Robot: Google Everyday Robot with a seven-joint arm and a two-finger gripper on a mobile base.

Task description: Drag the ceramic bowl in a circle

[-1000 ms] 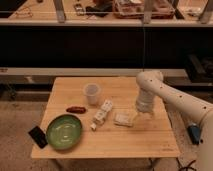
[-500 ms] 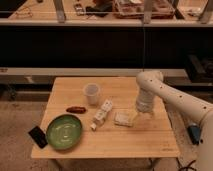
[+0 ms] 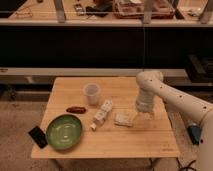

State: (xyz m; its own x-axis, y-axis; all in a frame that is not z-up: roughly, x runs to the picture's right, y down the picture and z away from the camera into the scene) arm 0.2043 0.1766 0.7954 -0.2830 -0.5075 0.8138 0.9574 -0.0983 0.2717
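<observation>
One white arm (image 3: 167,95) comes in from the right side and bends down over the wooden table (image 3: 147,145). It ends in the gripper (image 3: 144,117), which points downward, low over the right half of the tabletop. The gripper is open and holds nothing. Just left of it a small pale packet (image 3: 123,119) lies flat on the wood; it is very near the gripper's tip, and contact between the two cannot be judged. Further left, near the middle of the table, a white bottle (image 3: 102,114) lies on its side, set on a slant with one end towards the near edge and the other towards the far right. Beyond the bottle, on the far side, a translucent white plastic cup (image 3: 92,93) stands upright. Left of the bottle, and nearer than the cup, is a small dark red object (image 3: 76,109) whose kind cannot be made out. The ceramic bowl (image 3: 64,132), wide, round and green with a paler centre, sits upright at the near left corner of the table, well apart from the gripper, with the bottle and packet between them. A flat black object (image 3: 38,136) lies just beside the bowl's left rim, at the table's left edge. Behind the table runs a dark shelf unit (image 3: 100,45), with cluttered trays along its top. A blue object (image 3: 194,133) shows at the right edge, behind the arm.
</observation>
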